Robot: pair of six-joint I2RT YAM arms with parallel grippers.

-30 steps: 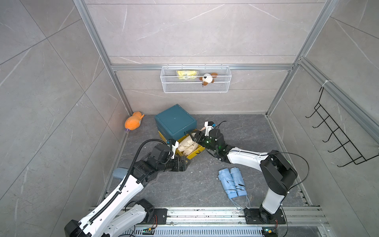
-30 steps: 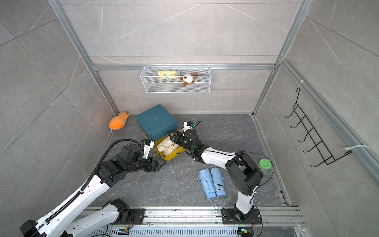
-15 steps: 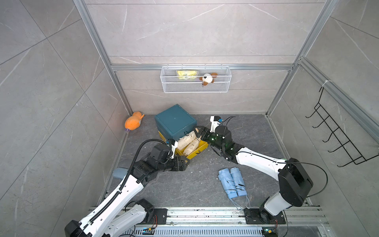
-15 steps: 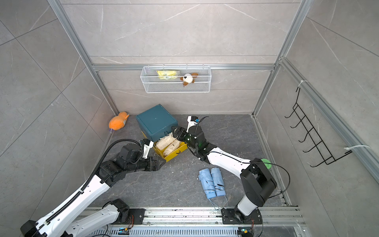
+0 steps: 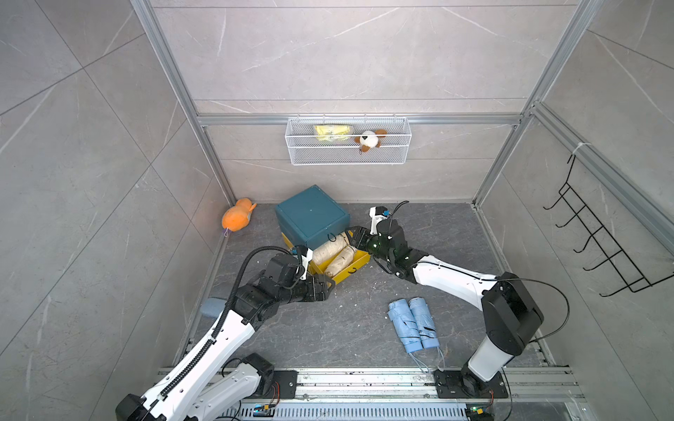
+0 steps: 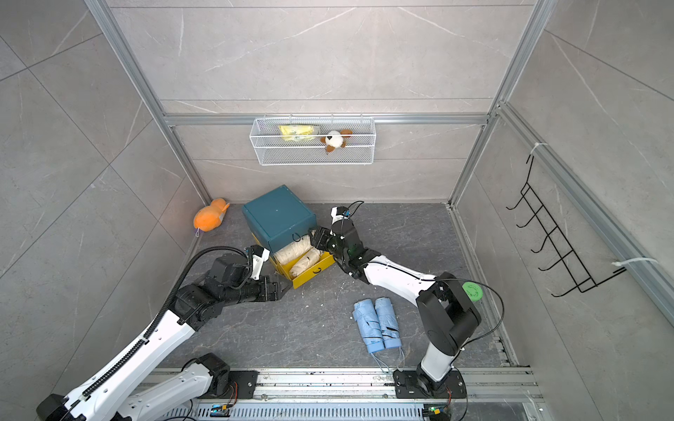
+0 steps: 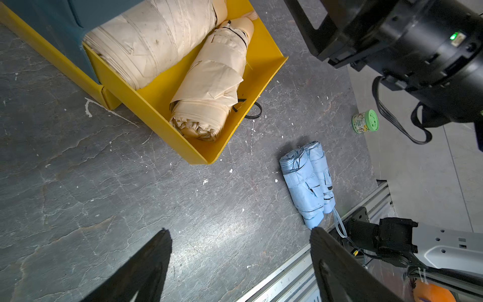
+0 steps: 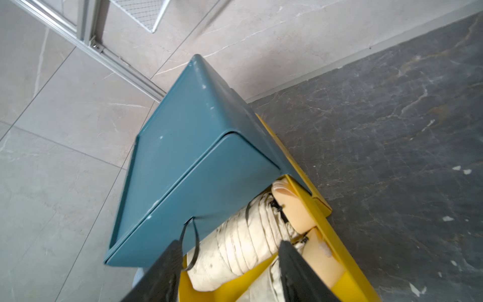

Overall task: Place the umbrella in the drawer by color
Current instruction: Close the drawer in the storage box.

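now two cream umbrellas in drawer, two blue umbrellas outside; left jaws, right jaws apart, empty.

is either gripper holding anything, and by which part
Nothing in the open left gripper. The right gripper is open above the drawer, empty too.

This is a robotics lab test cell, dressed like a corner of a home. Grey marble-look wall panels sit in a bare aluminium profile frame over a dark stone-look floor. The left arm and right arm are bolted to a slotted metal rail along the front edge. A white wire basket and a black hook rack hang on the walls (household fittings on a rig's panels).
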